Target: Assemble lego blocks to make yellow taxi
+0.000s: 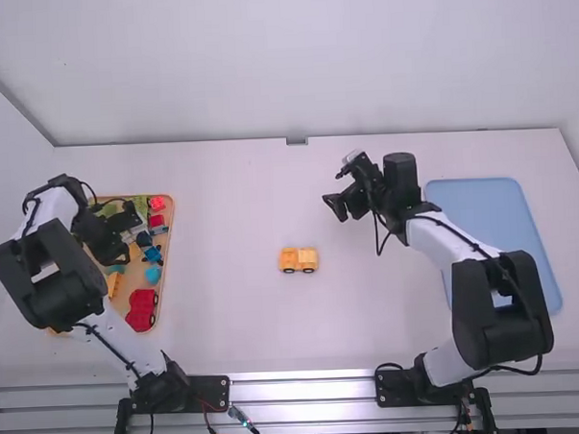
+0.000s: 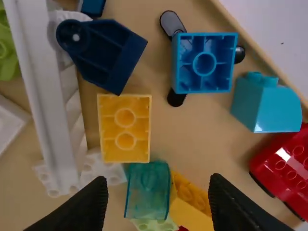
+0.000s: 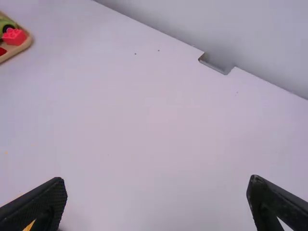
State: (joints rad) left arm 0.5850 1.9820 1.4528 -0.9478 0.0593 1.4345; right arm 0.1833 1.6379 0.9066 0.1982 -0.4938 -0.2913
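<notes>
While left gripper (image 2: 160,178) hangs part open and empty over the tray (image 1: 131,278), yellow brick (image 2: 125,127) loose in it, yellow car (image 1: 298,260) right of tray looks part-built, top likely to come; right gripper (image 3: 158,179) farther right of tray, wide, empty.

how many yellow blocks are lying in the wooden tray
2 visible: one yellow block lies underside up near the dark blue piece, the other sits beside the see-through teal block. The left arm covers part of the tray, so more may be hidden.
</notes>
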